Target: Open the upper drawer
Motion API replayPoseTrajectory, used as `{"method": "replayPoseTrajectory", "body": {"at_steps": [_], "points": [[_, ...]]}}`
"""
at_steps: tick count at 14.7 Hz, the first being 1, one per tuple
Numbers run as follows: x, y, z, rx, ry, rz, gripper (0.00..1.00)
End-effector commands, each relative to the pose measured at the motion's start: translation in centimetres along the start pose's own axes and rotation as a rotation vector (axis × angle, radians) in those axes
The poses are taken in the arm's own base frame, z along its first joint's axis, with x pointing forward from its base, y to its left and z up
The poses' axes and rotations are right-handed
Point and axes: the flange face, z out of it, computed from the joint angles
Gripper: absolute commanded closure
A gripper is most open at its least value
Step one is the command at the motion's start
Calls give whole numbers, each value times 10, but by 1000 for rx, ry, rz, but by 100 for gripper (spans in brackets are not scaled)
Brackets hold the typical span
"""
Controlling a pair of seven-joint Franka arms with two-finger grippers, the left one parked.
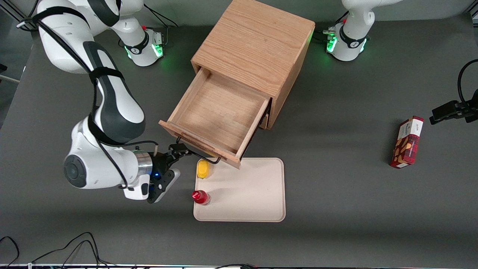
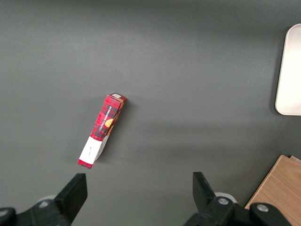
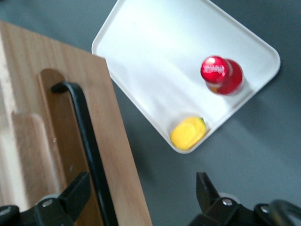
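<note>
Clearly my jaws stand spread wide, one finger at the black wire handle (image 3: 87, 141) and gripping nothing, with the gripper (image 1: 175, 158) just beside the front of the upper drawer (image 1: 218, 114). I judge the pull finished: that drawer sits far out of the oak cabinet (image 1: 257, 48), overhanging the tray (image 1: 261, 194) on the bench, so only backing away remains.

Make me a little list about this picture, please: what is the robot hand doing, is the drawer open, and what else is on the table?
hand: black two-finger hand at the drawer's thin black wire handle, fingers apart, one on each side of it
drawer: light wood upper drawer of the oak cabinet, pulled far out, nothing inside
tray: beige tray on the table, partly under the drawer's front
on tray: yellow item, red bottle
elsewhere: red plaid box, toward the parked arm's end
</note>
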Motion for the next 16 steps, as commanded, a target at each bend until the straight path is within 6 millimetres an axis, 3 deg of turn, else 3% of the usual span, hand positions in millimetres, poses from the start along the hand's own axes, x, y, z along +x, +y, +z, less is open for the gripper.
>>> {"method": "replayPoseTrajectory", "body": {"at_steps": [1,5,7,9,10,12,16], "points": [[-41,-3,-75,-99,-38,58,0],[-89,-53,-174,-331,-24,126,0],[-123,-93,-217,-368,24,207,0],[-166,-124,-243,-375,1,319,0],[-186,-129,-254,-378,-2,372,0],[-219,-129,-245,-352,-58,533,0],[-269,-127,-195,-364,-51,866,0]]}}
